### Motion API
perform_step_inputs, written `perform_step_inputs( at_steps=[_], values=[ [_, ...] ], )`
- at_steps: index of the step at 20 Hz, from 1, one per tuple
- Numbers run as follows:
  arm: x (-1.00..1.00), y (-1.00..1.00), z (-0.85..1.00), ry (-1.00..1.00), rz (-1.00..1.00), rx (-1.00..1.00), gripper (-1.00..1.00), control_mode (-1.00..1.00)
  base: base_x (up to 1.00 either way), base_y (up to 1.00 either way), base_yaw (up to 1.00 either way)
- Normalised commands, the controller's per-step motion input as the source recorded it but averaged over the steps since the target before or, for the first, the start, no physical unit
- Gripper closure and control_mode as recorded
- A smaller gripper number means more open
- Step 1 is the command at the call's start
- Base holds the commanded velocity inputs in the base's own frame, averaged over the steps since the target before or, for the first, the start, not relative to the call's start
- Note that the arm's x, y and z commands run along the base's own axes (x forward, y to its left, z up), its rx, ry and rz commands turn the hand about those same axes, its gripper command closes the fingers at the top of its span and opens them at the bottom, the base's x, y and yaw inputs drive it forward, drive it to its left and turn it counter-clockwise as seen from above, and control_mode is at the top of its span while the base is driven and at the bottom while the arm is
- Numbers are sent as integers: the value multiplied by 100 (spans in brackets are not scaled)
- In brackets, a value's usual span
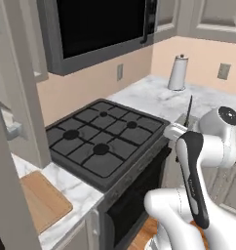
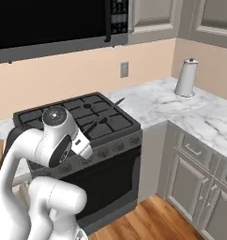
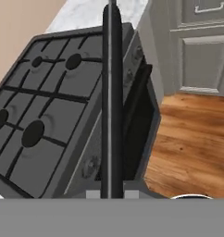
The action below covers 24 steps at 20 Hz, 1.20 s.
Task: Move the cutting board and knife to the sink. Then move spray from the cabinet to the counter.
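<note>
Big stove (image 1: 103,141) fills the middle w/ marble bench (image 1: 154,95) on both sides; cutting board (image 1: 42,200) lies flat on the bench left of it, not yet moved, prob. bc one item goes at a time. End effector (image 3: 112,192) is clamped near shut on the knife (image 3: 112,92), handle gripped, blade pointing away from the arm over the stove front, held clear for the trip to the sink.
</note>
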Motion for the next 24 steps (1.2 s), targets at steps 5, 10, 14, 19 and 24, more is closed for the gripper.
perform_step_inputs(
  at_steps=[5, 10, 14, 19, 24],
  values=[
    [0, 0, 0, 0, 0, 0, 100, 100, 10, -37, -55],
    [0, 0, 0, 0, 0, 0, 100, 100, 21, -35, -53],
    [0, 0, 0, 0, 0, 0, 100, 100, 34, -44, -50],
    [0, 0, 0, 0, 0, 0, 100, 100, 45, -51, -48],
    [0, 0, 0, 0, 0, 0, 100, 100, 49, -57, -47]
  ],
)
